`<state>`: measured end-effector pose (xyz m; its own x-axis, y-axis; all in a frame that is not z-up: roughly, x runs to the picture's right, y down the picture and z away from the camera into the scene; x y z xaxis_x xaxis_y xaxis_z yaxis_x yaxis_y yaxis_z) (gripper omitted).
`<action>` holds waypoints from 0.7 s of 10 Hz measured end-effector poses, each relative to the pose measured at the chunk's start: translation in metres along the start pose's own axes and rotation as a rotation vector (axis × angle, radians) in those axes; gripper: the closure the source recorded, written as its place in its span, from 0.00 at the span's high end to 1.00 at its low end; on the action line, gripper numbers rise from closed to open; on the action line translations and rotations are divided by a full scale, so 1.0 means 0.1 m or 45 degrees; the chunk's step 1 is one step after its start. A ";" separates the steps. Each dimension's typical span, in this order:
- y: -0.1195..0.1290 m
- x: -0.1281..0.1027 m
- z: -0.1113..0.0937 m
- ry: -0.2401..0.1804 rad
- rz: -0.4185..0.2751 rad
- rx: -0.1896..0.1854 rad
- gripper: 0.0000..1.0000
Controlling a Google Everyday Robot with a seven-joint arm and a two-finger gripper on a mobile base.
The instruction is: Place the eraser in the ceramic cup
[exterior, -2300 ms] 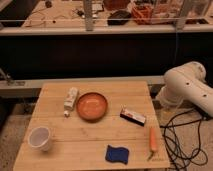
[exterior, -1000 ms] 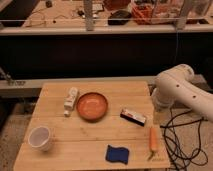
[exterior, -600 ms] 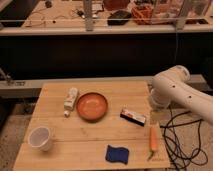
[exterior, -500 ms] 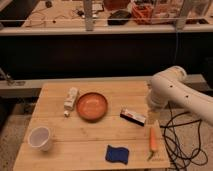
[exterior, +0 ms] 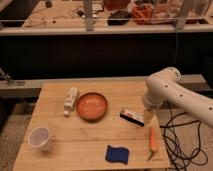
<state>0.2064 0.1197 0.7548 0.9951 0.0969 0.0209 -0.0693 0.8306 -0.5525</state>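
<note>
The eraser (exterior: 131,115), a small black bar with a white top and a red end, lies on the wooden table (exterior: 75,150) to the right of the orange-brown bowl. The ceramic cup (exterior: 40,138) is white and stands upright near the table's front left corner. My white arm (exterior: 165,90) reaches in from the right and bends down over the table's right edge. My gripper (exterior: 148,118) hangs at its lower end, just right of the eraser and apart from it. The cup is far to the left of the gripper.
An orange-brown bowl (exterior: 92,106) sits mid-table. A whitish bottle-like block (exterior: 71,98) lies to its left. A blue sponge (exterior: 116,154) lies at the front edge. An orange carrot (exterior: 152,140) lies front right. Black cables (exterior: 175,140) hang right of the table.
My arm has swung left from beyond the table's right edge and lowered beside the eraser. The objects on the table have not moved.
</note>
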 end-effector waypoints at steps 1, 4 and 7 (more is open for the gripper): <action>-0.01 -0.08 0.05 -0.011 -0.008 -0.004 0.80; -0.01 -0.11 0.27 -0.039 -0.016 -0.026 0.80; -0.04 -0.16 0.37 -0.072 -0.007 -0.033 0.80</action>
<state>0.1877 0.1351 0.7873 0.9898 0.1235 0.0706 -0.0610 0.8169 -0.5736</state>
